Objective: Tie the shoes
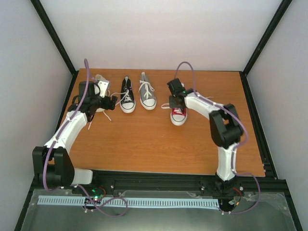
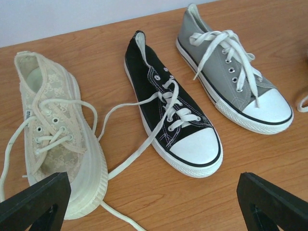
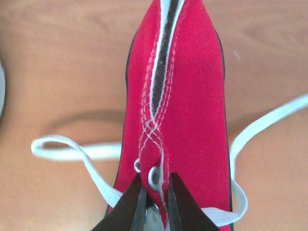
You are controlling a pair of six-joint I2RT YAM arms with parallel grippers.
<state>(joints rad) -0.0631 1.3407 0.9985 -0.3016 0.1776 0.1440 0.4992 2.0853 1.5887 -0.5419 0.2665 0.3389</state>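
Observation:
Four small sneakers with white laces lie on the wooden table (image 1: 144,144). The cream high-top (image 2: 57,149) (image 1: 102,86), the black shoe (image 2: 168,110) (image 1: 127,94) and the grey shoe (image 2: 231,72) (image 1: 147,90) lie side by side with loose, untied laces. My left gripper (image 2: 154,207) (image 1: 111,102) is open and empty, hovering between the cream and black shoes. The red shoe (image 3: 178,106) (image 1: 178,114) lies to the right. My right gripper (image 3: 156,192) (image 1: 174,102) is shut on the red shoe's upper edge by an eyelet. Its white lace (image 3: 77,151) lies loose on both sides.
A black frame (image 1: 159,179) runs along the table's near edge and up the sides. White walls enclose the back and sides. Purple cables loop over both arms.

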